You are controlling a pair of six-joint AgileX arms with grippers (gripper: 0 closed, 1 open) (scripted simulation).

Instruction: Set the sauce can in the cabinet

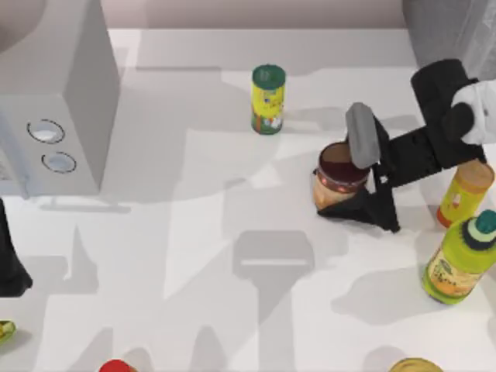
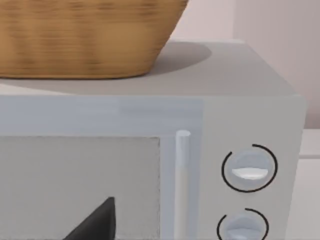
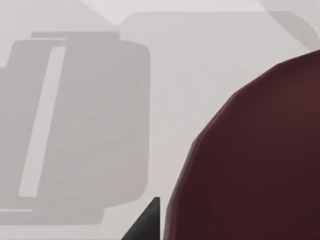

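Observation:
The sauce can (image 1: 339, 177), squat with a dark maroon top and an orange label, stands on the table right of centre. My right gripper (image 1: 342, 167) reaches in from the right and is shut on it, one finger on the far side and one on the near side. In the right wrist view the can's maroon top (image 3: 255, 160) is very close, with a dark fingertip (image 3: 146, 223) against its edge. A grey corner of the cabinet (image 1: 453, 31) shows at the back right. My left arm (image 1: 11, 267) is parked at the left edge.
A light-grey box with two round knobs (image 1: 54, 101) stands at the back left, with a wicker basket (image 2: 85, 35) on top. A slim yellow can with a green lid (image 1: 268, 99) stands behind the sauce can. An orange tube (image 1: 463, 194) and a green-yellow bottle (image 1: 461, 263) stand at the right.

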